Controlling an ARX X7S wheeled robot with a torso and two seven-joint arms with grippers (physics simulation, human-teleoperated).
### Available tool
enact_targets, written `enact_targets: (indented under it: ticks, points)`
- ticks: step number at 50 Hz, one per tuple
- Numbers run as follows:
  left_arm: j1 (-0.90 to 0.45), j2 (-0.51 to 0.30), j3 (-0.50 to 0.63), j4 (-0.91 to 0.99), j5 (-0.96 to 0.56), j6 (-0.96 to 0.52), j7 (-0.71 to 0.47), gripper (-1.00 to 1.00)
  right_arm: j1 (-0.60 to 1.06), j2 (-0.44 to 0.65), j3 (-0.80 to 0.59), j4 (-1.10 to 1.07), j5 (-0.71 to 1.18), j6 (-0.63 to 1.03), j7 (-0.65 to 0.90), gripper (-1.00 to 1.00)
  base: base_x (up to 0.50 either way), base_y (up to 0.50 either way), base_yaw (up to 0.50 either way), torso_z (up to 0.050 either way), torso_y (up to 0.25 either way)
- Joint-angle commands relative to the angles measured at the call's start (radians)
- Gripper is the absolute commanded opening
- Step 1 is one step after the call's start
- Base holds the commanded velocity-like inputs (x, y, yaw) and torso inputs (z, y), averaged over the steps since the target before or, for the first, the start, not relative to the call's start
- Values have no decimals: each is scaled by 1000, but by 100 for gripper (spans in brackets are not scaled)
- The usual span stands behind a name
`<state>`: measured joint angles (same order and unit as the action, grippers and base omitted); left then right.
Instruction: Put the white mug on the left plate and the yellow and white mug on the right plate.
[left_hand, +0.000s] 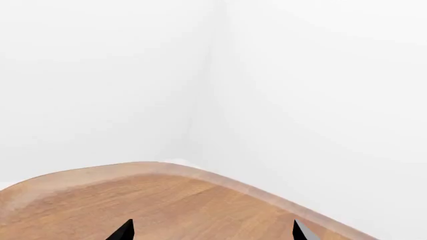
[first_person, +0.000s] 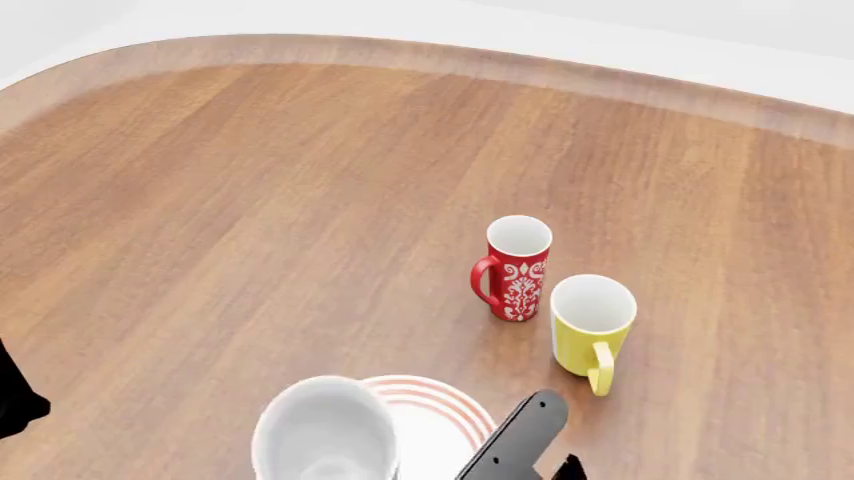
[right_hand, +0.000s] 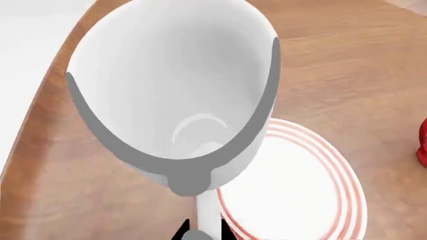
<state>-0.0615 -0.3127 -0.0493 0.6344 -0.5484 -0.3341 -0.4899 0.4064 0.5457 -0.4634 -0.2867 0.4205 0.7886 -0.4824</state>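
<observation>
Wooden tabletop (first_person: 240, 200) meets plain white walls. Right gripper (right_hand: 193, 232) is clamped on the white mug (first_person: 327, 432) — mouth up, long axis upright, its lower part overlapping a red-ringed plate (first_person: 447, 415). Left gripper (left_hand: 212, 231) fingers are spread, holding nothing. Yellow and white mug (first_person: 591, 320) stands upright just beside a red patterned mug (first_person: 517, 268), its handle pointing toward the robot — no writing is legible.
</observation>
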Motion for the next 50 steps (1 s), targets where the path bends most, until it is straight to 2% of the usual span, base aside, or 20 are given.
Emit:
enact_targets:
  ticks: [1,10,27,50]
  points:
    - [-2,-2,-1,2,-8,3,-4,100,89,-61,56,113,17,17,28,-100,0,0,0,0,0]
    - [-3,-1,3,6,-12,2,-11,100,179,-121,70,278,6,11,38,-100,0,0,0,0,1]
    - [11,-3,6,17,-15,15,-14,100,275,-218,43,600,-38,-96,7,-100,0,0,0,0,0]
    - [14,-17,-2,35,-37,7,-29,100,358,-265,-9,891,-94,-126,-4,-100,0,0,0,0,0]
